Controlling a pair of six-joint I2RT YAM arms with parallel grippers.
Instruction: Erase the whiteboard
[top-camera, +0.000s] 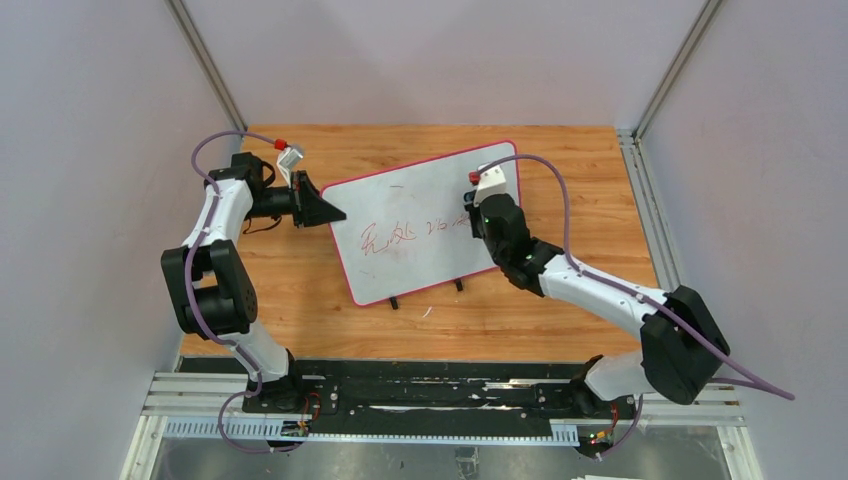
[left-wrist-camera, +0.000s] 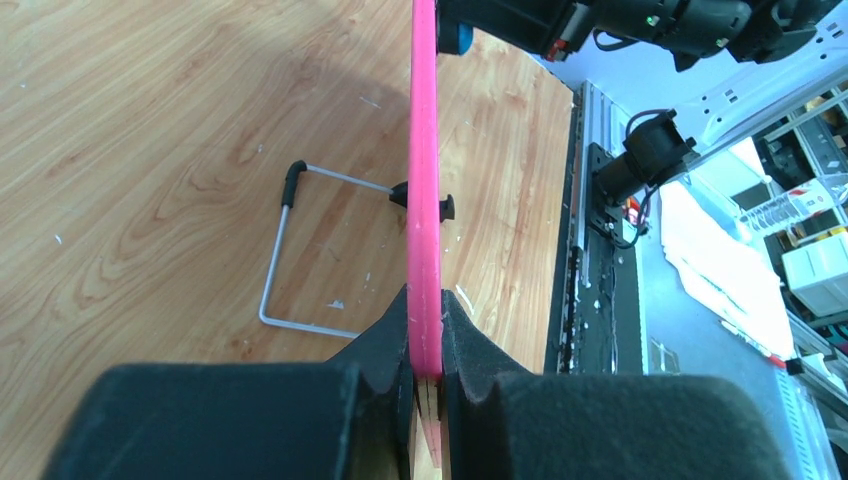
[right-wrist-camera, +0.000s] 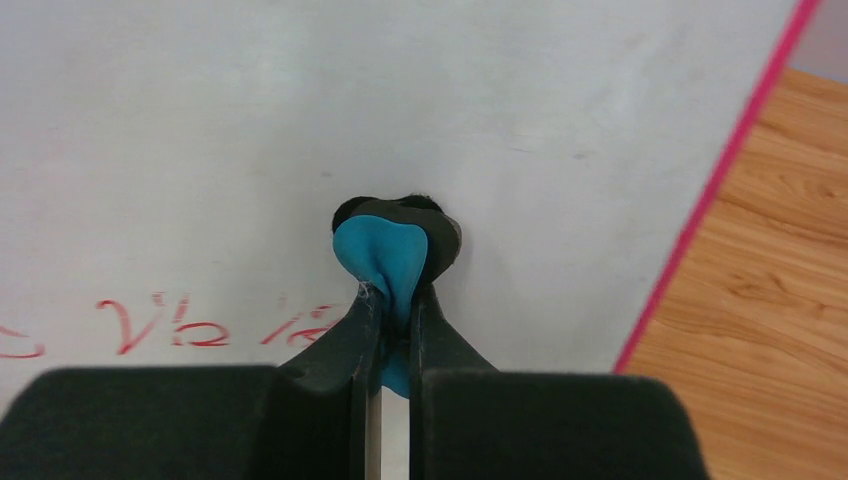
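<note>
The whiteboard (top-camera: 420, 195) stands propped mid-surface (top-camera: 560, 160), long axis left to right, face toward the arms. The left pincer (top-camera: 335, 213) pinches its left edge. The right pincer (right-wrist-camera: 395, 300) grips an eraser (right-wrist-camera: 385, 250), seemingly touching the board beside red writing (right-wrist-camera: 180, 325).

The wood-grained bench (top-camera: 450, 320) is occupied by a pink-framed whiteboard (top-camera: 410, 200), which is propped at a tilt on a wire stand (left-wrist-camera: 276, 258). Small pale specks are scattered across the wood.
</note>
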